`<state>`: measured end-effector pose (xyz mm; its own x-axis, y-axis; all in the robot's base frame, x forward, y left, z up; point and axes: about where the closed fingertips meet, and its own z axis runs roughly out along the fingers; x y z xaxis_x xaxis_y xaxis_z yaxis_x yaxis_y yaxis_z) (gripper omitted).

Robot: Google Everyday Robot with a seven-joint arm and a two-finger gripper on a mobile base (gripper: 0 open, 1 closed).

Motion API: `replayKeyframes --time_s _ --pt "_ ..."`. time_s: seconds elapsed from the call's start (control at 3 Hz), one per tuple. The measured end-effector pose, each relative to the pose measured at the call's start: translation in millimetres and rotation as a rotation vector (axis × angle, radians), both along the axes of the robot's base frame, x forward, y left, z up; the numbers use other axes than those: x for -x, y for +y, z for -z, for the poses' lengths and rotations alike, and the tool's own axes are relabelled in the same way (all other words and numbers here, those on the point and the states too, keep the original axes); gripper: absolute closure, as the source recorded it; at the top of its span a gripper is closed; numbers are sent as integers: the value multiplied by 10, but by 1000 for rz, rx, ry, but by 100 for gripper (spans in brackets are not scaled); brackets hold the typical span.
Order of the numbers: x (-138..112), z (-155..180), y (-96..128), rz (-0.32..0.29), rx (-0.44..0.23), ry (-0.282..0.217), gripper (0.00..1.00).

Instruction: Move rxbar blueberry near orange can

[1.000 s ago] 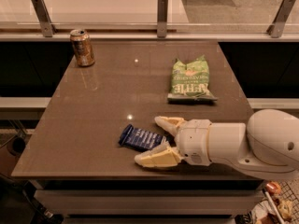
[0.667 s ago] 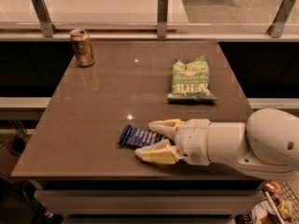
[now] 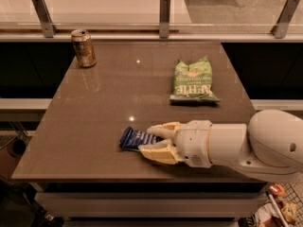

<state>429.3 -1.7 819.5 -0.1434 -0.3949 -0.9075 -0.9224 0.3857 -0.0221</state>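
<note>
The rxbar blueberry (image 3: 133, 138), a flat dark blue bar with white lettering, lies on the brown table near its front edge. My gripper (image 3: 150, 139) reaches in from the right, low over the table, with its cream fingers (image 3: 156, 152) on either side of the bar's right end. The fingers look closed in on the bar; the right part of the bar is hidden between them. The orange can (image 3: 84, 48) stands upright at the table's far left corner, well away from the bar and the gripper.
A green chip bag (image 3: 193, 81) lies at the right middle of the table (image 3: 104, 103). A glass rail with metal posts (image 3: 164, 16) runs along the far edge. The white arm (image 3: 246, 143) covers the front right corner.
The fingers have drawn closer together around the bar's right end. The bar, can and chip bag have not moved.
</note>
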Motion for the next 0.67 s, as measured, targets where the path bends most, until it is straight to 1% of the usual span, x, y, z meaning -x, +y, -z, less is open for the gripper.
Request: replayKeyframes --time_s 0.33,0.67 --pt "0 -4 3 -1 1 -1 100" --pt "-177 -167 -46 3 36 -20 100"
